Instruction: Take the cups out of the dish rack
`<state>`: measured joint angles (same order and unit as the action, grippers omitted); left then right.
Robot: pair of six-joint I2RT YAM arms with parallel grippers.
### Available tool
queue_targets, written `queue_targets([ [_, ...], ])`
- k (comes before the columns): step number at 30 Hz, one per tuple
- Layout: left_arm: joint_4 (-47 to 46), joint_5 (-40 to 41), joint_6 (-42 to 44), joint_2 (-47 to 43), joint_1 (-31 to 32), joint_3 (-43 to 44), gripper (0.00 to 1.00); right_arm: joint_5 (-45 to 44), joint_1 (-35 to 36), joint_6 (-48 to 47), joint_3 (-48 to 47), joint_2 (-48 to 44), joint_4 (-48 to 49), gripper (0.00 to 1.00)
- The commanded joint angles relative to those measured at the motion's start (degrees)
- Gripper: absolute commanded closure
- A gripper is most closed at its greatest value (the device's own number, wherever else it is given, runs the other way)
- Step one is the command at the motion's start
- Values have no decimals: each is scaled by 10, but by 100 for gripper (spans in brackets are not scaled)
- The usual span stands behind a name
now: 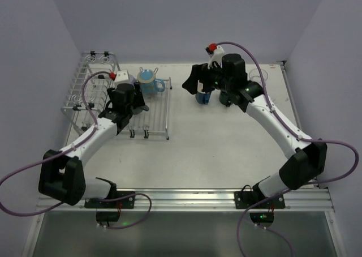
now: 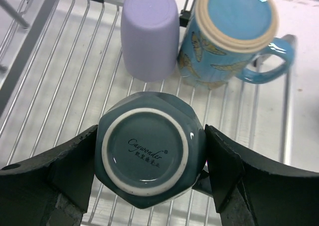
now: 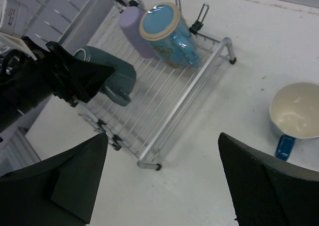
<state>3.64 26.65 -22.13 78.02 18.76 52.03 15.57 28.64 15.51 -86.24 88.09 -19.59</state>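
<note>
My left gripper point(image 2: 149, 159) is shut on an upturned dark teal cup point(image 2: 149, 149), one finger on each side, over the flat grid of the silver dish rack point(image 2: 60, 86). The right wrist view shows this cup point(image 3: 107, 74) in that gripper point(image 3: 75, 79). A lavender cup point(image 2: 149, 34) and a light blue butterfly mug point(image 2: 229, 37) stand upside down at the rack's far end. My right gripper point(image 3: 162, 151) is open and empty over the table, right of the rack point(image 3: 164, 101). A blue cup with a cream inside point(image 3: 294, 111) stands upright on the table near it.
The rack's taller basket side point(image 1: 90, 90) stands at the far left. A clear glass point(image 1: 257, 76) stands on the table at the back right. The blue cup point(image 1: 203, 97) sits under my right gripper point(image 1: 198, 82). Walls close in on the table's left, back and right.
</note>
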Motion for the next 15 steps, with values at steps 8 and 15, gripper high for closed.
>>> queue_targets([
  [8, -194, -266, -38, -219, 3, -109, 99, 96, 18, 374, 303, -129, 451, 11],
  [15, -348, -466, -135, -277, 5, -176, 100, 48, 40, 507, 421, -151, 593, 11],
])
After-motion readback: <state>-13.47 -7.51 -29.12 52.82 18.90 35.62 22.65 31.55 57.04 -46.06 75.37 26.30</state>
